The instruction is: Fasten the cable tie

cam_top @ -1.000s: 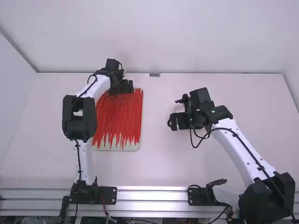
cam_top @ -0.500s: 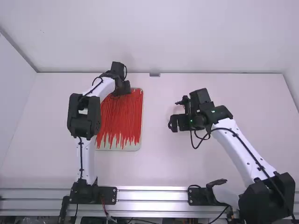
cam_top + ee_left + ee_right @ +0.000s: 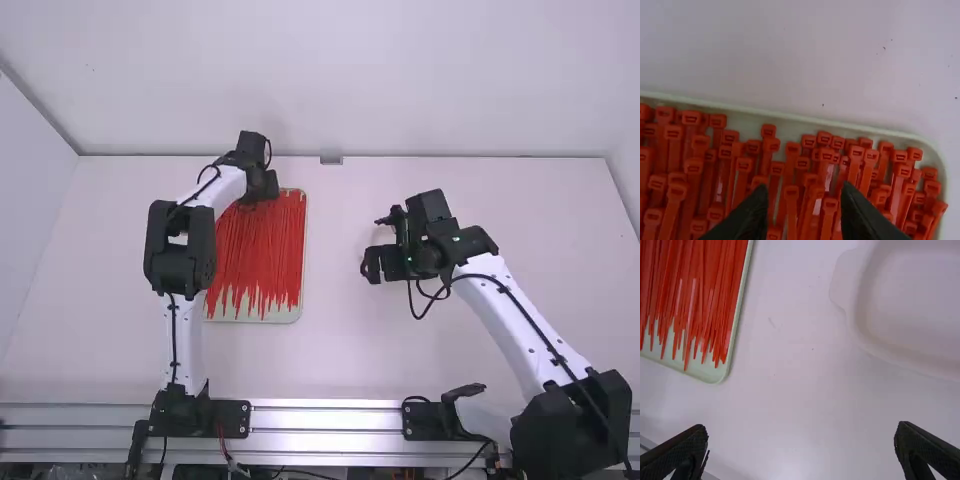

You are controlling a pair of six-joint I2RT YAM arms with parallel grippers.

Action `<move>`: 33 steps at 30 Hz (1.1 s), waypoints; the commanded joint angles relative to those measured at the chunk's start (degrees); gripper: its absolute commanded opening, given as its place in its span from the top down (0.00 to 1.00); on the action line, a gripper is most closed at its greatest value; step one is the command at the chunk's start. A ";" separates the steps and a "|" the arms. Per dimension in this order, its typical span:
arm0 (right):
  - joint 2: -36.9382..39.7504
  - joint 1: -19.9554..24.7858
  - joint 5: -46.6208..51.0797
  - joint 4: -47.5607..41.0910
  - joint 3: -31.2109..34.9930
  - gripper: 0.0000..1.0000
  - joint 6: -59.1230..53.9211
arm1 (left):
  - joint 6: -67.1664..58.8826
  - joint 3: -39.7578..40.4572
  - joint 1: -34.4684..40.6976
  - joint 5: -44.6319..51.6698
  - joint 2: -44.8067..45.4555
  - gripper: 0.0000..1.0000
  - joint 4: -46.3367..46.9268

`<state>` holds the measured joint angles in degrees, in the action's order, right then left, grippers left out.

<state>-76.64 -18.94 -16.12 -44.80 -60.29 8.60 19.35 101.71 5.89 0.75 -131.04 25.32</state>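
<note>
1. The cable ties (image 3: 256,250) are a dense red bundle lying lengthwise in a shallow pale tray (image 3: 297,316), left of centre in the high view. Their heads are at the tray's upper end and their tails at the lower end.
2. In the left wrist view, the square heads of the ties (image 3: 790,160) crowd in rows just inside the tray's rounded rim (image 3: 790,120).
3. The left gripper (image 3: 804,195) is over these heads, at the tray's upper end in the high view (image 3: 262,188). Its 2 fingers (image 3: 752,215) are apart, with several tie heads between them and none clamped. Whether the tips touch the ties cannot be told.
4. The right gripper (image 3: 378,262) is right of centre in the high view, well apart from the tray, over white table (image 3: 450,200).
5. In the right wrist view its 2 fingers (image 3: 677,450) sit at the lower corners, spread wide and holding nothing (image 3: 800,450). The tie tails (image 3: 690,295) and a tray corner (image 3: 722,375) are in the upper left.
</note>
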 commanded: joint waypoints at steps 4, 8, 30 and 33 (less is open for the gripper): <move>1.09 0.15 0.13 -0.26 -1.66 0.00 -0.09 | 0.83 -3.02 -0.31 -0.81 -0.94 0.67 -1.73; 1.09 0.15 0.13 -0.22 -1.68 0.00 -0.09 | 1.86 -3.96 -0.17 -1.86 -0.94 0.69 -1.86; 1.09 0.15 1.64 -0.17 -1.68 0.00 0.11 | 0.79 -7.41 -0.33 -1.70 -1.03 0.74 -7.72; 1.09 0.15 1.64 -0.20 -1.68 0.00 0.11 | 0.76 -7.56 -0.11 -1.73 -1.03 0.76 -7.63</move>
<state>-76.64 -18.96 -14.59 -44.77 -60.29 8.62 20.36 95.26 5.89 -0.32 -131.04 17.30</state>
